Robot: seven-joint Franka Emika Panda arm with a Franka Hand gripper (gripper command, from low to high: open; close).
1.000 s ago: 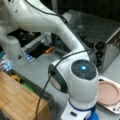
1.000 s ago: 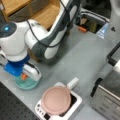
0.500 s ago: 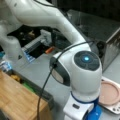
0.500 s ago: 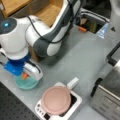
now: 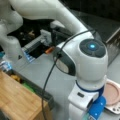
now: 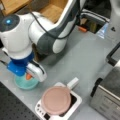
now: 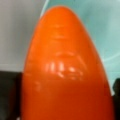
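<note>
Grey and matte, the desk [image 6: 82,57] carries the scene in both front views, with a dark perforated mat along a front view's bottom left and a wooden block [image 5: 17,100] at a front view's lower left. Over it the white arm bends down steeply, its wrist with the lit blue dot [image 6: 8,21] turned upward and the pincer [image 6: 28,76] pointing straight down over a pale teal bowl [image 6: 23,84]. An orange carrot [image 7: 66,72] sits in its grip — the wrist view is nearly filled by it, tip toward the top, with dark finger pads at both lower edges pressed to its sides, so the pincer is clamped on the carrot. Behind the tip the teal of the bowl shows, and a strip of grey desk lies to the wrist view's upper left. In a front view only a small orange end [image 6: 29,76] peeks out under the blue cuff, just above the bowl's inside.

Just beside the bowl, toward a front view's right, stands a white induction cooker with a pink pan [image 6: 55,100] on it — close, but apart from the bowl. A metal toaster [image 6: 107,100] fills a front view's lower right corner. Between the pan and the clutter at a front view's top the desk lies open.
</note>
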